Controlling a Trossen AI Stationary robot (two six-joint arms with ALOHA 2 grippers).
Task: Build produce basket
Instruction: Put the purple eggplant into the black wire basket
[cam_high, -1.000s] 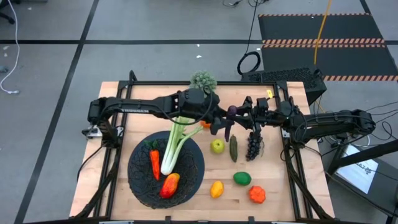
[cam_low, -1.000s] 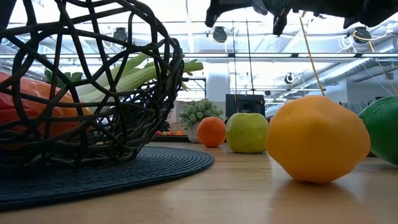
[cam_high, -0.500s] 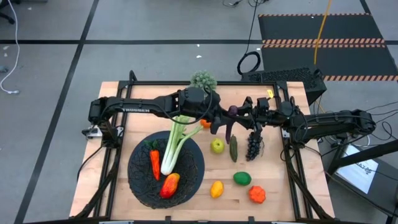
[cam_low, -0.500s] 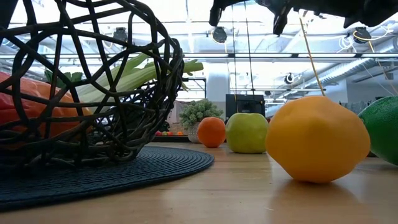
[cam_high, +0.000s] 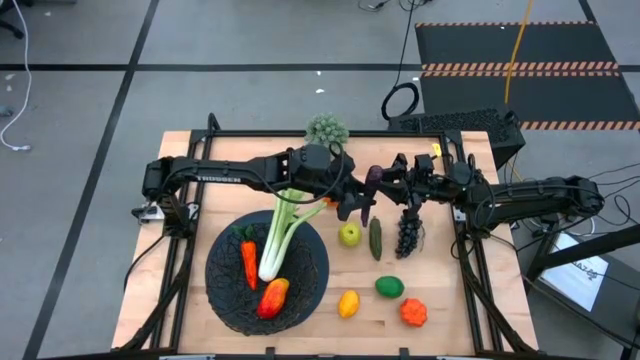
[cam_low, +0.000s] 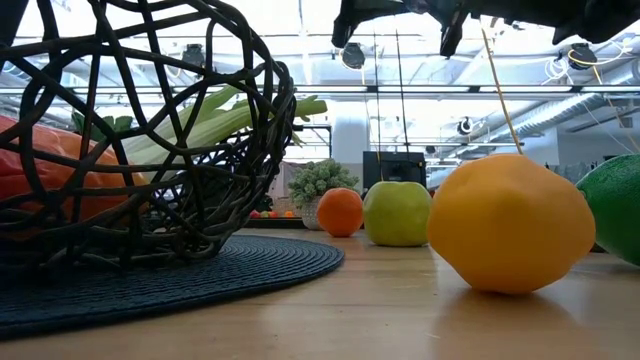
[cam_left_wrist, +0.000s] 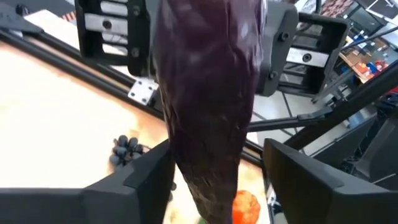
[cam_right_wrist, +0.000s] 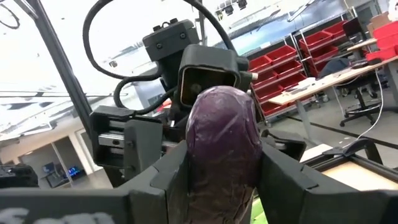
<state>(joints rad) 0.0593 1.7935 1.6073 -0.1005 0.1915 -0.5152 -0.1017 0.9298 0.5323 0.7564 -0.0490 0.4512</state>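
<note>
Black mesh basket (cam_high: 318, 285) sat nearest, part-filled. Beyond it, in mid-air, the right gripper (cam_right_wrist: 217, 180) clamped a purple eggplant (cam_high: 372, 182). The left gripper (cam_left_wrist: 214, 180) stood wide around it, not gripping. Released too soon, it would likely drop outside the basket.

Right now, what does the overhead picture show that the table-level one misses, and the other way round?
Only overhead: the right pincer gripping a purple vegetable, the left pincer open around it, plus the grapes and cucumber. Only table level: a ceiling lamp in the room behind. Both: the basket, celery, green apple and lemon.
</note>
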